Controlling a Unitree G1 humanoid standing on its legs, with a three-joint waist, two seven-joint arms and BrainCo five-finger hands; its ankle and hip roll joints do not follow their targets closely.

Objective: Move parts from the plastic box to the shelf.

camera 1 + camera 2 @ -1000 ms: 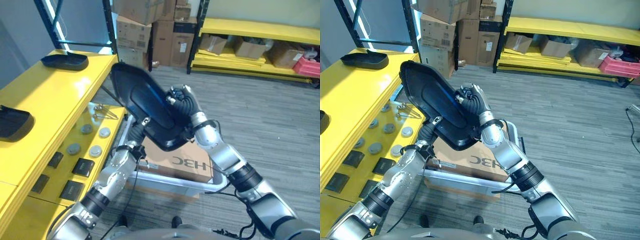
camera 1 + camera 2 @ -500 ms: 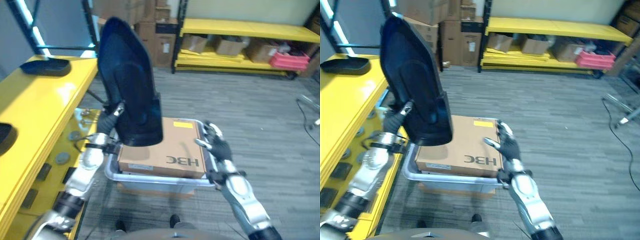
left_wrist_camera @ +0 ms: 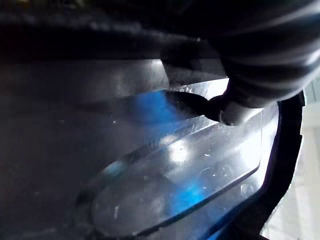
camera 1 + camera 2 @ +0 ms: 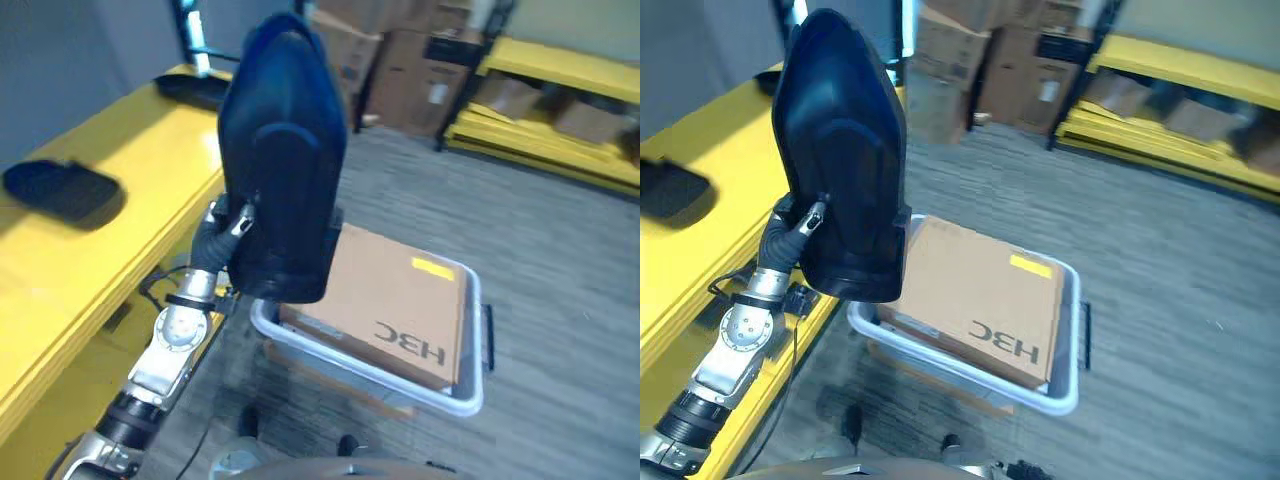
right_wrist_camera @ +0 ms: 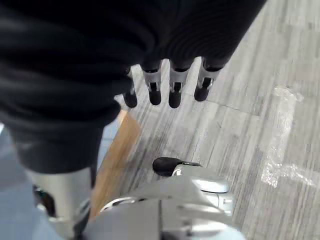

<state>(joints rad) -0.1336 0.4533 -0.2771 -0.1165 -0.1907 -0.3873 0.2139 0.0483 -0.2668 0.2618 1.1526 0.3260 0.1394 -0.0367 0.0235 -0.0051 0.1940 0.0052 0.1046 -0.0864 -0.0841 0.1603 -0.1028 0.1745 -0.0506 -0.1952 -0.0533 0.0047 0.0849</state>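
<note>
The left hand point(image 4: 212, 238) gripped a large black part point(image 4: 283, 165) by its lower left edge, its fingers curled round that edge, and held the part upright and raised, the broad glossy face turned toward the head camera. In the left wrist view the part's point(image 3: 150, 165) inner surface lay directly against the hand, a dark-tipped finger point(image 3: 227, 107) pressed onto it.

Just below and to the right of the held part stood the plastic box point(image 4: 470, 395), pale grey, with a brown carton point(image 4: 390, 300) lying flat in it and rising above its rim. The lower end of the part overlapped the box's left end in the eye views; whether the two touched could not be told.

To the left of the left hand ran the yellow shelf point(image 4: 110, 260). A second black part point(image 4: 62, 190) lay on its top, well apart from the hand, and a third point(image 4: 190, 88) lay farther along the same surface, near a dark upright post point(image 4: 790, 20).

The right hand point(image 5: 167, 82) hung with its fingers straight and relaxed, empty, over the grey floor point(image 5: 260, 115), beside a brown edge of the cardboard under the plastic box.
</note>
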